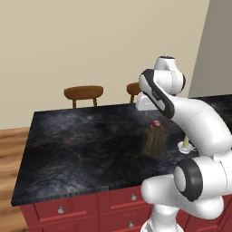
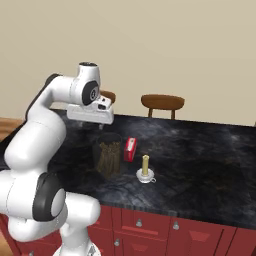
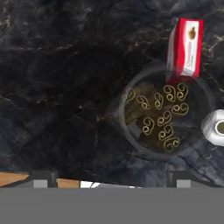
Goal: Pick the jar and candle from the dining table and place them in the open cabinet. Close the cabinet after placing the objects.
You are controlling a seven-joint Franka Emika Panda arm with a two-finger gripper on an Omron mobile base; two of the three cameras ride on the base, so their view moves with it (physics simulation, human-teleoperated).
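Note:
The jar [image 2: 110,155] stands on the dining table [image 2: 210,165], clear glass packed with dark olive-brown sticks. From above, the jar [image 3: 164,116] shows their curled ends. To its right the candle [image 2: 145,167] stands upright in a white saucer, also seen at the right edge as the candle [image 3: 216,127]; the arm partly hides the candle [image 1: 186,144]. My gripper [image 3: 111,180] hovers above the table, up and to the left of the jar [image 1: 155,140]. It is open, fingertips wide apart with nothing between them. The cabinet is in view.
A small red box [image 2: 130,149] stands just behind the jar, close to it, also seen as the red box [image 3: 186,48]. Two wooden chairs [image 2: 162,102] [image 1: 84,93] sit at the table's far side. Red drawer fronts [image 1: 68,210] run below the near edge.

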